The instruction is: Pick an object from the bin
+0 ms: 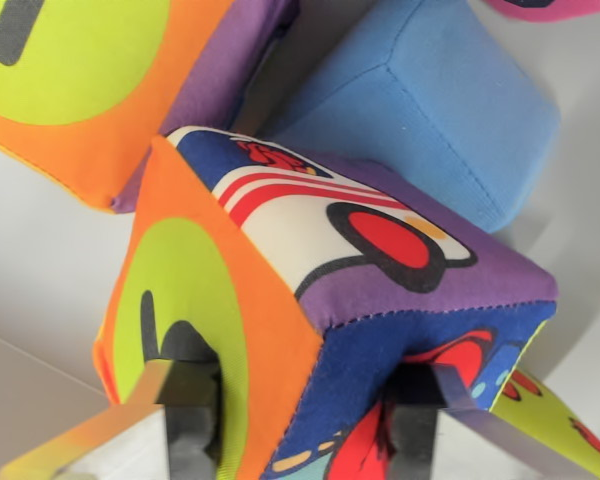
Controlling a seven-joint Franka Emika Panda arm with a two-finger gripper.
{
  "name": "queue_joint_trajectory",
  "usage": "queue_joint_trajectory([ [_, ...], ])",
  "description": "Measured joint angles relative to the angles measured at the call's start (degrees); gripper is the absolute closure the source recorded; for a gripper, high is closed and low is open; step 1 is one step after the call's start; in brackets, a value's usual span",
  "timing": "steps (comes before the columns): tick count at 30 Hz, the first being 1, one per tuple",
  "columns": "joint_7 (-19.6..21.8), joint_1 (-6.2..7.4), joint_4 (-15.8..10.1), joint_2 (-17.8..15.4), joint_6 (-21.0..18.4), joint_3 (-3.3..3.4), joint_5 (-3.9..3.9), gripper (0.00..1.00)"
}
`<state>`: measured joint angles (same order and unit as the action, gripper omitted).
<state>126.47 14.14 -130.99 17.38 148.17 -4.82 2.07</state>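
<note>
Fabric cube (320, 300), patterned in orange, purple and navy, sits directly between the gripper (310, 400) fingers, filling the lower middle of the wrist view. One finger (185, 395) is at the cube's orange face with the lime disc; the other (425, 400) is at its navy face, and the gripper looks still open around it, with the fingers at 2 adjacent sides. Beyond the cube lie a blue block (430, 110), just beside its far purple edge, and another orange cube (90, 90) toward the wrist view's left. White bin floor (40, 260) shows around the cube. Judged from this, the coming move is closing the fingers on the cube.
</note>
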Motion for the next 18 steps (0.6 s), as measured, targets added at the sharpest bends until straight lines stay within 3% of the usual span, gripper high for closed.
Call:
queue_joint_trajectory([
  [18, 0.0, -0.01, 0.11, -0.42, -0.3, 0.03, -0.01, 1.0],
])
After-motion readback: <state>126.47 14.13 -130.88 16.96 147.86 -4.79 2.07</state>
